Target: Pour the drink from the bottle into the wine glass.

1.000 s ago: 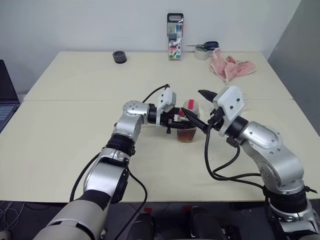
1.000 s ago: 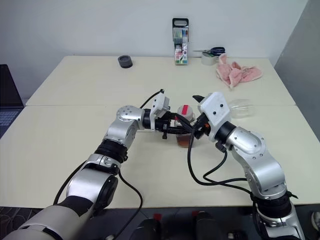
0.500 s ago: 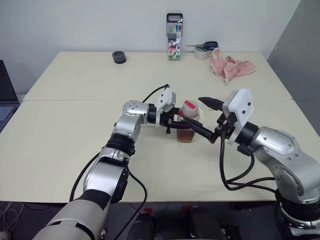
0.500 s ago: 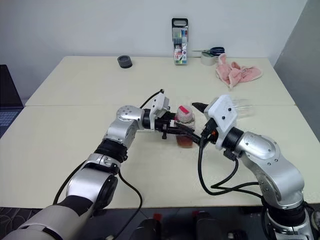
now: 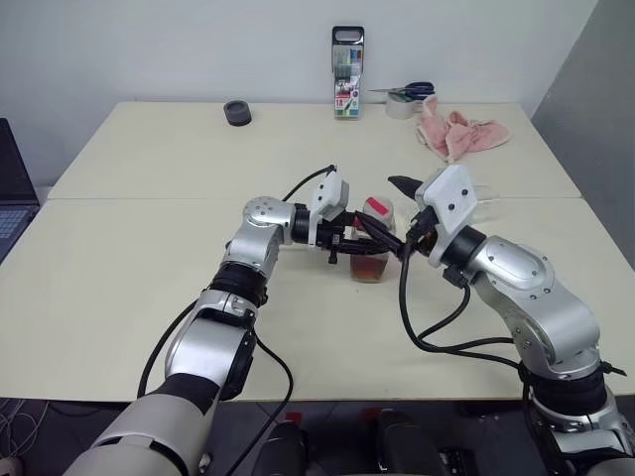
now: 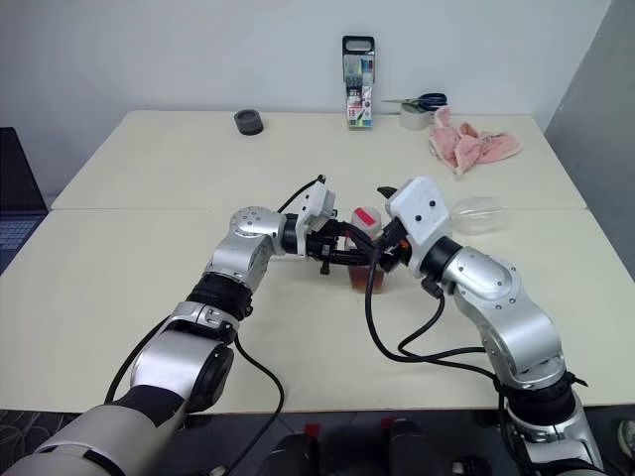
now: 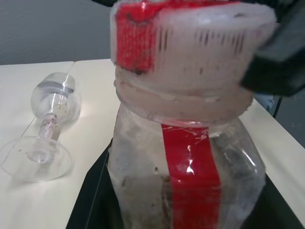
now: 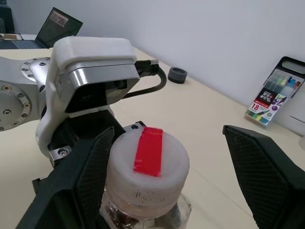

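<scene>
The small clear bottle [image 5: 372, 250] stands upright at the table's middle, with a little amber drink [image 5: 370, 267] in its bottom. A red strip runs over its pale cap [image 8: 148, 160]. My left gripper [image 5: 369, 243] reaches in from the left and is shut on the bottle's body below the neck. From the right, my right gripper [image 5: 390, 216] is open around the cap. One of its fingers [image 8: 88, 176] is close beside the cap, the other stands well off. The wine glass [image 6: 474, 213] lies on its side just right of the bottle, its foot [image 7: 35, 157] on the table.
A marker case [image 5: 347, 87] stands at the table's far edge. A black roll [image 5: 237, 112] lies far left of it. Scissors on a tape roll [image 5: 405, 100] and a pink cloth [image 5: 456, 133] are at the far right. A laptop [image 5: 12, 193] sits beyond the left edge.
My right gripper swung away to the right of the bottle, then came back over the cap. The left gripper and the bottle stayed put.
</scene>
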`<state>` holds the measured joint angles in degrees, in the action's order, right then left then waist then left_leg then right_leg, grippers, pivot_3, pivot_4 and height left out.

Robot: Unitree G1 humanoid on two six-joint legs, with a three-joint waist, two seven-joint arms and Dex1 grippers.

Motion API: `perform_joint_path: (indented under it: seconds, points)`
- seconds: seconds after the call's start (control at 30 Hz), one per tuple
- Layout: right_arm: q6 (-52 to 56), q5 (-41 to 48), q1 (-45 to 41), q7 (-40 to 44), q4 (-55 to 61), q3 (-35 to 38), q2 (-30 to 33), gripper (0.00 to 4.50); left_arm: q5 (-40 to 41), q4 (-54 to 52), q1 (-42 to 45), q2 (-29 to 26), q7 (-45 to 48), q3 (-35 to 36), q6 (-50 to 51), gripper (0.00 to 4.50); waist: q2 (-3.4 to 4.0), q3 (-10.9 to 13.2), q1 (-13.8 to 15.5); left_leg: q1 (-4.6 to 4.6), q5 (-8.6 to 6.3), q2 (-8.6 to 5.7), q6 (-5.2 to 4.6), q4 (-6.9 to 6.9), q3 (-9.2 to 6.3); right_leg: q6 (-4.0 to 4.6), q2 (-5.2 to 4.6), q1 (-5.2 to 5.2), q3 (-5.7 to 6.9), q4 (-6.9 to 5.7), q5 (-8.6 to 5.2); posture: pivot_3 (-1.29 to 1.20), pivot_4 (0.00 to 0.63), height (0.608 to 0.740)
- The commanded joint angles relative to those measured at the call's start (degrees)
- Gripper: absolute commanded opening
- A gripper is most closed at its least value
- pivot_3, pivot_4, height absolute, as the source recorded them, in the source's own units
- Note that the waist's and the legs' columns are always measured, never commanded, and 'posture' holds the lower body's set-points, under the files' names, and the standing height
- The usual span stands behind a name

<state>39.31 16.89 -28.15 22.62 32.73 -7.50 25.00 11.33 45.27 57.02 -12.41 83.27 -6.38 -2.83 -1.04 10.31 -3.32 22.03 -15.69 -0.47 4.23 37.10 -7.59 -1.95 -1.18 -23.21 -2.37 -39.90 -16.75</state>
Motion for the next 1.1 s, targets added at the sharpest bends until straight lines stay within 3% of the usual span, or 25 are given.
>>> perform_joint_path:
  seconds: [0.03, 1.1]
  points:
    - [-0.2, -0.2, -0.8, -0.3, 1.8, 2.4, 0.3, 3.89, 1.2, -1.4, 1.7, -0.6, 0.5, 1.0, -0.6, 1.72, 0.00, 0.0, 0.0, 0.00, 0.00, 0.00, 0.00, 0.00, 0.00, 0.00, 0.00, 0.00, 0.00, 0.00, 0.00, 0.00, 0.150, 0.740]
    - [5.1, 3.7, 1.8, 1.3, 7.0, 5.7, 2.8, 3.89, 0.9, -1.1, 1.6, -0.6, 0.2, 0.8, -1.2, 1.72, 0.00, 0.0, 0.0, 0.00, 0.00, 0.00, -0.01, 0.00, 0.00, 0.00, 0.00, 0.00, 0.00, 0.00, 0.00, 0.00, 0.150, 0.740]
